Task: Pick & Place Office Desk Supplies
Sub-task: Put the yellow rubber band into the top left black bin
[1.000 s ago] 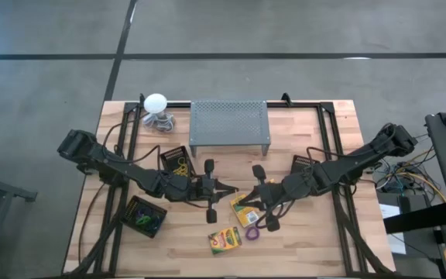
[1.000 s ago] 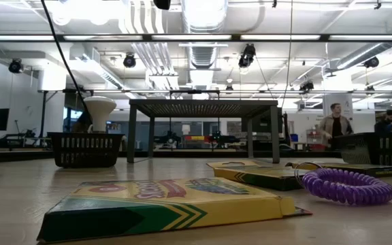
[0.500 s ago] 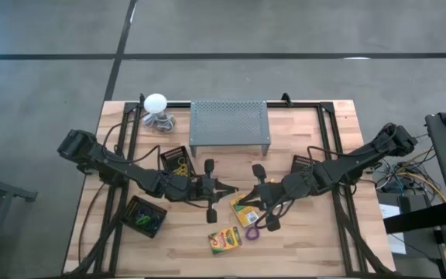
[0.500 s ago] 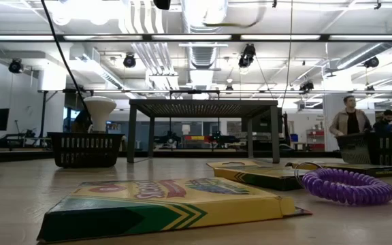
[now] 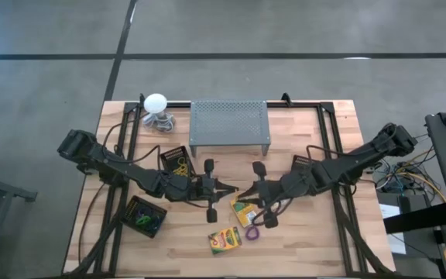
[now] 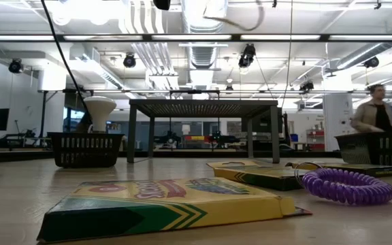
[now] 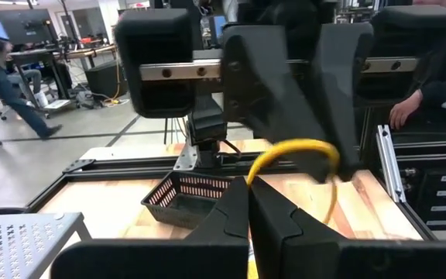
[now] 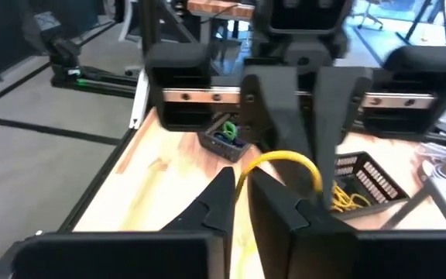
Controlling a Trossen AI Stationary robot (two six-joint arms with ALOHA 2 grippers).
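A yellow rubber band (image 7: pixel 293 147) arcs in the air between my two grippers, which meet tip to tip above the middle of the table. My left gripper (image 5: pixel 235 191) is shut on one end of it. My right gripper (image 5: pixel 245 195) faces it, fingers a little apart, with the band's other end (image 8: pixel 243 180) between them. Below them a crayon box (image 5: pixel 246 211) lies flat on the wood, a second box (image 5: pixel 224 240) lies nearer the front edge, and a purple loop (image 5: pixel 252 232) rests beside them. The low view shows neither gripper. My left gripper pinches the rubber band's end (image 7: pixel 252 177) between its two fingertips, coming level from the table's left. The band bows up and over, clear of the table, toward the other gripper. My right gripper has the band's other end (image 8: pixel 246 174) in the narrow gap between its fingertips, coming from the table's right and slanting slightly down; whether the fingers touch it I cannot tell.
A black basket with yellow bands (image 5: pixel 176 160) stands left of centre, one with green and blue loops (image 5: pixel 144 216) at the front left, and another (image 5: pixel 304 164) on the right. The grey perforated stand (image 5: pixel 230 126) and a white ball-topped object (image 5: pixel 156 102) are at the back.
Both arms and the things on the table have kept their places. A person in the room behind the table has walked toward the right of the low view.
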